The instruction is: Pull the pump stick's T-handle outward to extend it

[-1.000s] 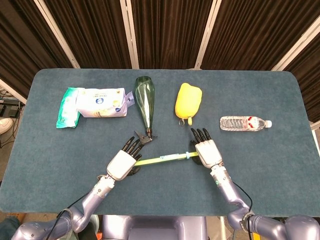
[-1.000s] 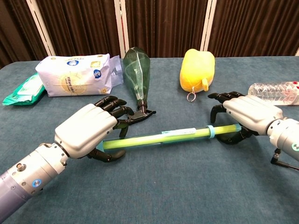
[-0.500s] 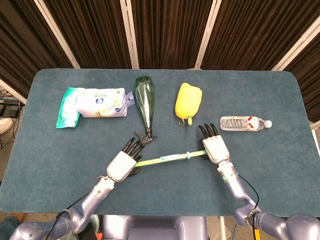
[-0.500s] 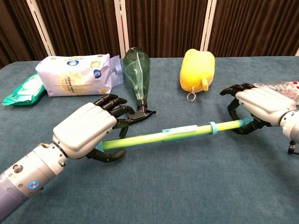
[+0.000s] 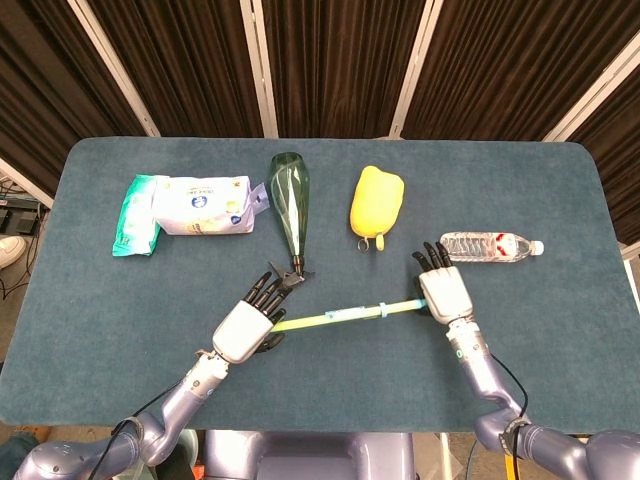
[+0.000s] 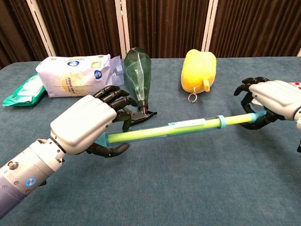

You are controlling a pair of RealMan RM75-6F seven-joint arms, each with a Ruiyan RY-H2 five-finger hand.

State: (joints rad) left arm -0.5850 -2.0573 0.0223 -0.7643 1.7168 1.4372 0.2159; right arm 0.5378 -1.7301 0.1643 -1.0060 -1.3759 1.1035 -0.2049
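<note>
With my left hand (image 6: pixel 87 125) clamped round the barrel of the pump stick (image 6: pixel 174 128), held just above the table (image 5: pixel 560 340), and my right hand (image 6: pixel 273 99) closed on its T-handle, I should pull straight along the barrel's axis, left grip anchored.

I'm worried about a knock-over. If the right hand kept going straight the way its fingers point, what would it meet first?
Probably the clear plastic water bottle lying just beyond the right hand and slightly to the side; depth is unclear, so it might only graze it.

Pump stick (image 6: pixel 169 129) between hands — left (image 6: pixel 87 126), right (image 6: pixel 273 101)
</note>
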